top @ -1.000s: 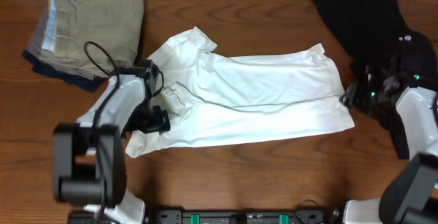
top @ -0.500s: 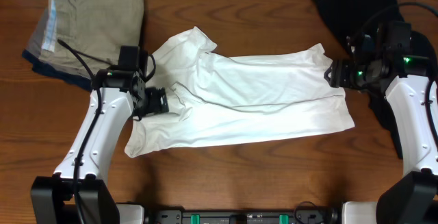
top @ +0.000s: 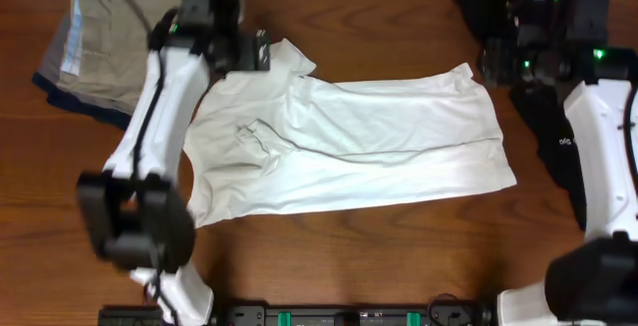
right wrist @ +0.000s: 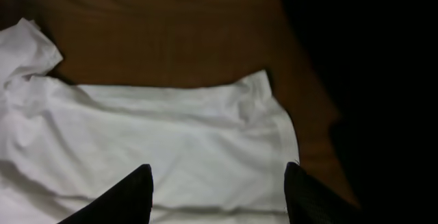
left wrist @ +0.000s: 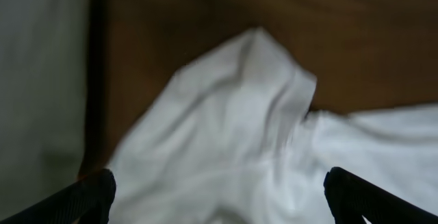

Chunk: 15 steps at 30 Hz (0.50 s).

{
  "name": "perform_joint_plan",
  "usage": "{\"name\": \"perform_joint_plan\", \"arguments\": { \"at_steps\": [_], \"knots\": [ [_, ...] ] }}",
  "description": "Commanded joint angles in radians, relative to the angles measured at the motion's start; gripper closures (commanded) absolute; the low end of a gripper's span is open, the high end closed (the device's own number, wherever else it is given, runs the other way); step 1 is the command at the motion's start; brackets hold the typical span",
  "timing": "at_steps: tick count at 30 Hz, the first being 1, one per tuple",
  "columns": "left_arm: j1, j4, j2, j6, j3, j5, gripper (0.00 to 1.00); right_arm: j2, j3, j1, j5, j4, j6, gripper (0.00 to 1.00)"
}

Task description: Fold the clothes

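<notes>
White short-sleeved cotton T-shirt (top: 349, 147) lies flat. Left gripper (left wrist: 219, 190) over far sleeve, right gripper (right wrist: 217, 183) over far hem corner. Jaws on both spread, empty, probably lining up paired grabs.

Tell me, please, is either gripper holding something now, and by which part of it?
Nothing is held. The left gripper and the right gripper are both open above the white T-shirt, which lies on the table.
</notes>
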Motion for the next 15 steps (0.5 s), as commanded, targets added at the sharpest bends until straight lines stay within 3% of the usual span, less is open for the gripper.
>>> {"name": "perform_joint_plan", "arguments": {
  "at_steps": [1,7,15],
  "knots": [
    [-0.003,0.006,0.129,0.053,0.150,0.013,0.02,0.049,0.023,0.023,0.020,0.014,-0.039,0.40],
    [-0.003,0.050,0.304,0.090,0.293,0.012,0.02,0.075,0.022,0.043,0.020,0.023,-0.042,0.40],
    [-0.005,0.111,0.415,0.118,0.301,0.013,0.02,0.075,0.022,0.054,0.020,0.022,-0.053,0.41]
  ]
}}
